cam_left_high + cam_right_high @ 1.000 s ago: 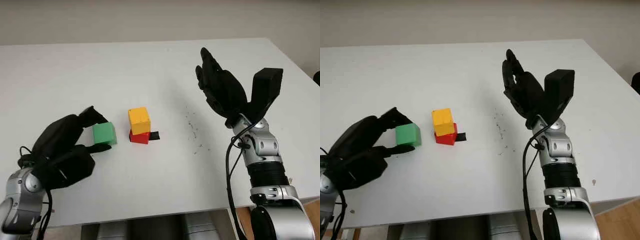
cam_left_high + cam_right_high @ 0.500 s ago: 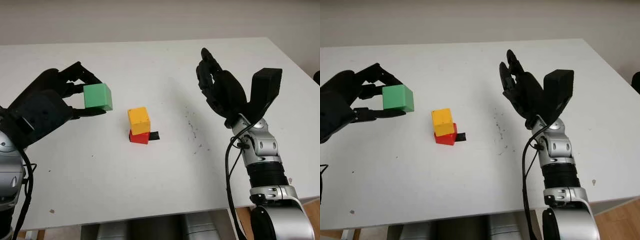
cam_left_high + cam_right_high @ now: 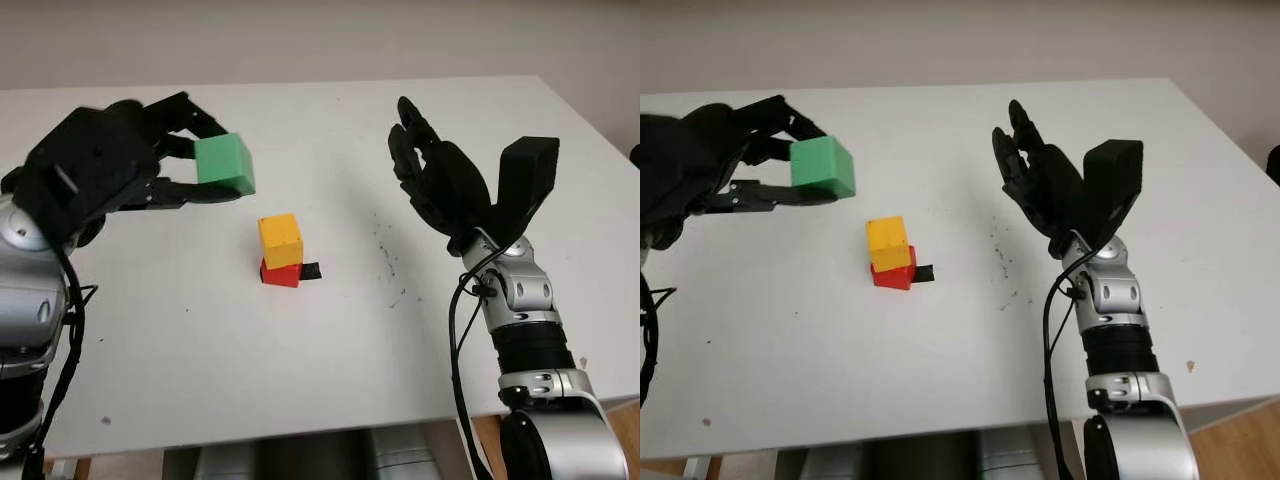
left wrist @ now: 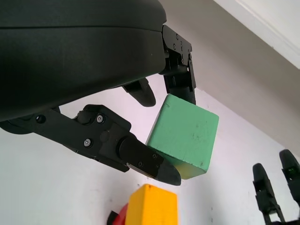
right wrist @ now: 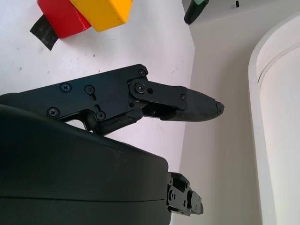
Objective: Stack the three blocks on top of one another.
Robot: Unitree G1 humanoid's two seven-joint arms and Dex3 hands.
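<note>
My left hand (image 3: pixel 190 160) is shut on the green block (image 3: pixel 224 165), holding it in the air above the table, up and to the left of the stack. The same green block (image 4: pixel 183 136) is pinched between black fingertips (image 4: pixel 154 166) in the left wrist view. A yellow block (image 3: pixel 280 241) sits on a red block (image 3: pixel 281 274) near the table's middle. My right hand (image 3: pixel 430 170) is open, raised above the table to the right of the stack.
A small black tab (image 3: pixel 310 271) lies against the red block's right side. The white table (image 3: pixel 330 330) has dark specks (image 3: pixel 385 255) right of the stack. Its front edge runs near the bottom of the head views.
My left hand has lifted the green block off the table and carried it up and to the right, toward the stack. The right hand has barely moved.
</note>
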